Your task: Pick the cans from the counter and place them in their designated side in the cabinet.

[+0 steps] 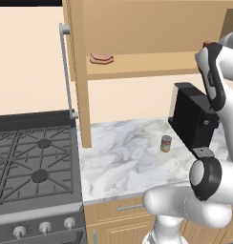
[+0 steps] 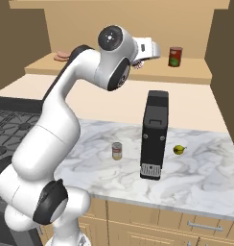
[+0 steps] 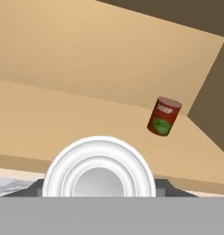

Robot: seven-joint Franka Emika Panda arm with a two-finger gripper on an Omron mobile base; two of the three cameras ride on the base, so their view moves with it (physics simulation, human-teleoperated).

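My gripper (image 2: 138, 63) is raised to the cabinet shelf (image 2: 195, 73), shut on the red can (image 2: 137, 66), of which only a reddish sliver shows past the hand. The hand view shows the can's white ringed end (image 3: 99, 158) close up between the fingers. Only my arm appears at the far right of the left base view; the gripper (image 1: 208, 45) is level with the shelf. The grey-olive can (image 1: 165, 143) (image 2: 117, 151) stands upright on the marble counter (image 1: 123, 157), left of a black appliance.
A darker red can with a green patch (image 2: 175, 56) (image 3: 164, 116) stands on the shelf's right side. Sliced meat (image 1: 101, 58) lies on its left. The cabinet door (image 1: 74, 71) hangs open. A black appliance (image 2: 155, 132), a small yellow-green fruit (image 2: 179, 150) and the stove (image 1: 32, 162) are below.
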